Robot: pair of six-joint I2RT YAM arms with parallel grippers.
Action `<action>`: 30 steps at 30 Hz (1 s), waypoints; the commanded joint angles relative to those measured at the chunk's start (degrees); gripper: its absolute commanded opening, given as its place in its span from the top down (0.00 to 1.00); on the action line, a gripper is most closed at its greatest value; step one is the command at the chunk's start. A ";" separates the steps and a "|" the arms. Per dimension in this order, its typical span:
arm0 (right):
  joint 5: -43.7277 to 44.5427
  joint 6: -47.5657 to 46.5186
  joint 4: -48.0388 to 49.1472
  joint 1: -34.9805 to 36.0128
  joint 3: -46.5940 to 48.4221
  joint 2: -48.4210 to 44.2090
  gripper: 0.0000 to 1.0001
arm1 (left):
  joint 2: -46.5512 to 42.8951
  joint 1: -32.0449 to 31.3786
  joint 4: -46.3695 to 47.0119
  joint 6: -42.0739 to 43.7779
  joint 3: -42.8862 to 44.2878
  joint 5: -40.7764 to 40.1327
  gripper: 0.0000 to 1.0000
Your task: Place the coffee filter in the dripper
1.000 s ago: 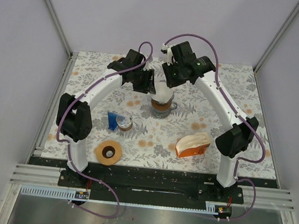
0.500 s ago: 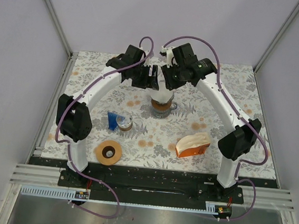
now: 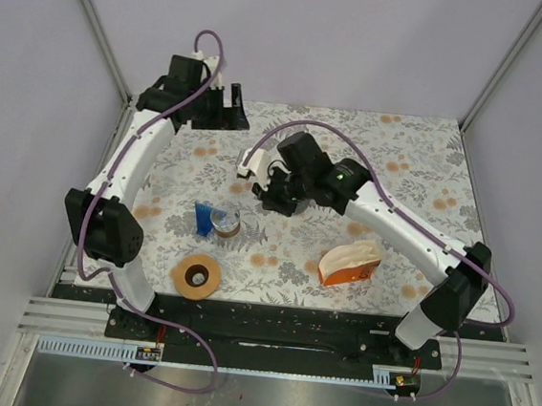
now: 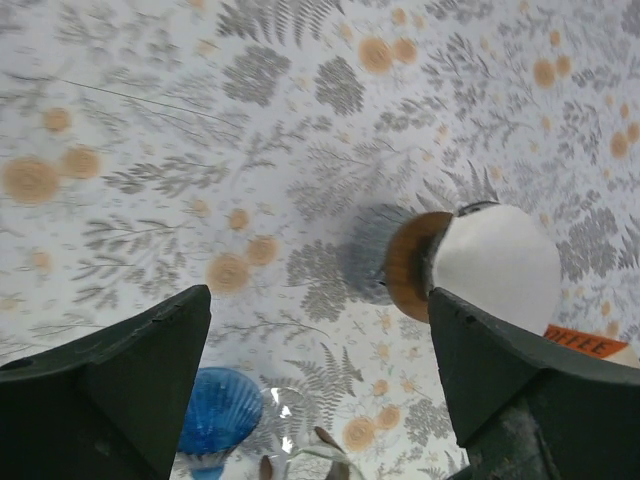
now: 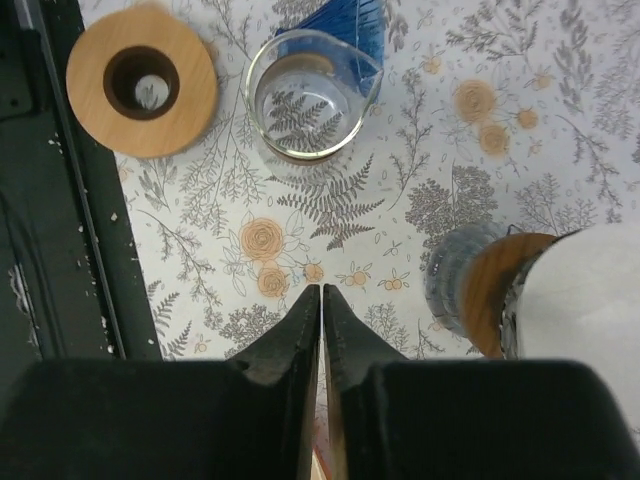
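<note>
The white coffee filter (image 5: 585, 290) sits in the dripper (image 5: 488, 292), which stands on the floral worktop (image 5: 400, 200). The right claw (image 5: 321, 297) hangs with its fingers pressed together, gripping nothing; the dripper is just beside its tips, apart from them. The left claw (image 4: 318, 300) is spread wide and empty near the worktop's far left corner, well apart from the filter.

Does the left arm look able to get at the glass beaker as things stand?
Probably yes. The left gripper hangs open at the far-left corner; only bare tablecloth lies between it and the glass beaker, and the right arm is off to one side.
</note>
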 commanded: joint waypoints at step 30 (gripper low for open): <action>37.11 -14.05 14.95 2.25 -0.58 29.46 1.00 | -10.31 21.80 5.49 -1.13 -6.53 8.91 0.04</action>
